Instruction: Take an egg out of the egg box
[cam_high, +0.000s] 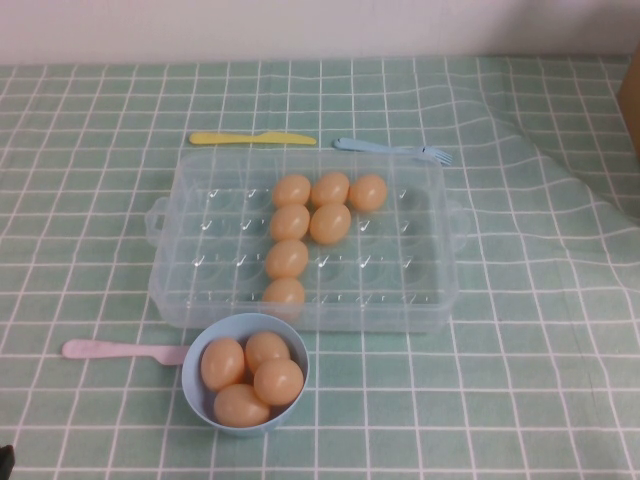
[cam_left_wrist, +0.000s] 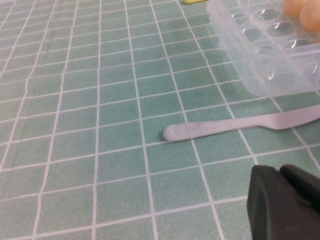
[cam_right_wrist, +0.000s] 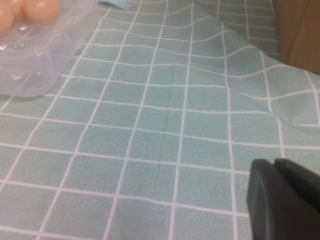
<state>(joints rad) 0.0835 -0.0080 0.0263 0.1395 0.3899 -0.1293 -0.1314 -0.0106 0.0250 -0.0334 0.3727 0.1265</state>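
Note:
The clear plastic egg box (cam_high: 200, 270) lies at the table's middle with several orange-tan eggs in its cups; one egg (cam_high: 285, 295) sits in the near row. The box corner (cam_left_wrist: 265, 65) also shows in the left wrist view and its other end (cam_right_wrist: 35, 60) in the right wrist view. My left gripper (cam_left_wrist: 280, 172) is shut and empty, low over the cloth left of the box, near the pink knife (cam_left_wrist: 240, 127). My right gripper (cam_right_wrist: 274, 162) is shut and empty over bare cloth right of the box. Neither gripper shows in the high view.
A light-blue bowl (cam_high: 197, 350) holding several eggs stands just in front of the box. A pink knife (cam_high: 120, 350) lies left of the bowl. A yellow knife (cam_high: 250, 138) and a blue fork (cam_high: 390, 148) lie behind the box. The cloth is rumpled at the right (cam_high: 560, 170).

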